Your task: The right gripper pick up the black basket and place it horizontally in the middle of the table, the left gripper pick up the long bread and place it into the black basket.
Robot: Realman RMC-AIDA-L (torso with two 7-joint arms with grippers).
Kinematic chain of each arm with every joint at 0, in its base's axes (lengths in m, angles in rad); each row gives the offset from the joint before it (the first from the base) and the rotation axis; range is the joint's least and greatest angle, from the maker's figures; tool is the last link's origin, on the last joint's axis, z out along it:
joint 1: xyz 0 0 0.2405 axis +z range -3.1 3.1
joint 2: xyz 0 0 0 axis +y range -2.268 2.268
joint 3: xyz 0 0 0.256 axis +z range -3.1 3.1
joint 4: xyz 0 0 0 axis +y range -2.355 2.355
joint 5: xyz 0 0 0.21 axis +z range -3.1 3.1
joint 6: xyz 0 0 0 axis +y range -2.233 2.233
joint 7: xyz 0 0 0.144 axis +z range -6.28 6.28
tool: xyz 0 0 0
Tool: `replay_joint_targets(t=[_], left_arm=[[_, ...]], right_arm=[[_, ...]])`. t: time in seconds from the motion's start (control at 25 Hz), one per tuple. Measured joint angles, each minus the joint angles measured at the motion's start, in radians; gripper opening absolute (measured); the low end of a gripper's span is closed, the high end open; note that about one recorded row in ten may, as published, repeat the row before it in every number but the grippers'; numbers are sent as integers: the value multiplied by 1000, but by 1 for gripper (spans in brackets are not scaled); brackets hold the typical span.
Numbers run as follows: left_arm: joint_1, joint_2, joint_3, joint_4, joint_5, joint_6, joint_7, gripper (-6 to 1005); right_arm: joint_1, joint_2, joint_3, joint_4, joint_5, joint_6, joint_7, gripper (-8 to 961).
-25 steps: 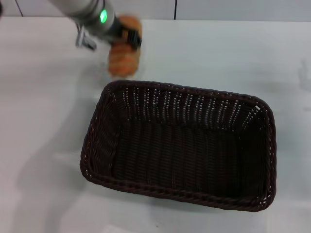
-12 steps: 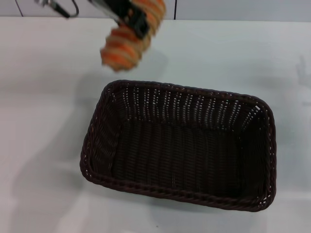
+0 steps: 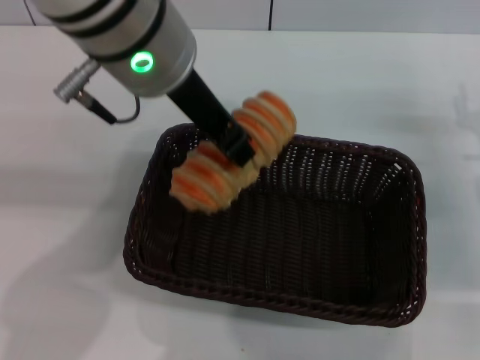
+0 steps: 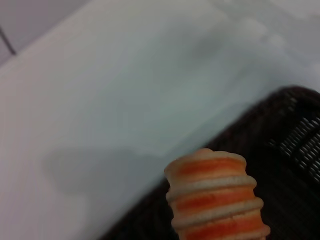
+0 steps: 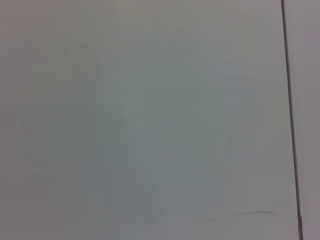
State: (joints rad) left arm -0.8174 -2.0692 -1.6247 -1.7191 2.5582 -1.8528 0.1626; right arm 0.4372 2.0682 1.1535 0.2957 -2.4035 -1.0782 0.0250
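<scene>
Bread release calls for care: the left gripper (image 3: pixel 238 147), clamped across the long bread (image 3: pixel 232 152) above the black basket (image 3: pixel 300 225) near its far-left corner, lowers toward the basket's middle before opening.

This looks like a robot test room or lab, not a home or a kitchen. The table (image 3: pixel 375 82) is plain, flat and white, with no cloth, plates or cups on it. A big silver robot arm (image 3: pixel 120 34) with black bands, a green light and a cable plug reaches over it. Behind the table is a bare pale wall (image 3: pixel 360 13) of panels with thin dark seams.
</scene>
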Motion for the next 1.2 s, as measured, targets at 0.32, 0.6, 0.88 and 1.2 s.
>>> replay_joint_targets(t=[0.32, 0.6, 0.88, 1.2], left_arm=[[54, 3, 59, -34, -21, 3, 40, 364], [82, 3, 78, -59, -23, 17, 63, 342], [83, 2, 83, -57, -25, 20, 67, 391], [83, 3, 86, -65, -31, 21, 71, 669]], right_arm=[[0, 1, 0, -2, 0, 0, -1, 531], [0, 1, -1, 2, 0, 0, -1, 530], [0, 1, -6, 5, -1, 0, -1, 531], [0, 3, -6, 5, -2, 0, -1, 530]])
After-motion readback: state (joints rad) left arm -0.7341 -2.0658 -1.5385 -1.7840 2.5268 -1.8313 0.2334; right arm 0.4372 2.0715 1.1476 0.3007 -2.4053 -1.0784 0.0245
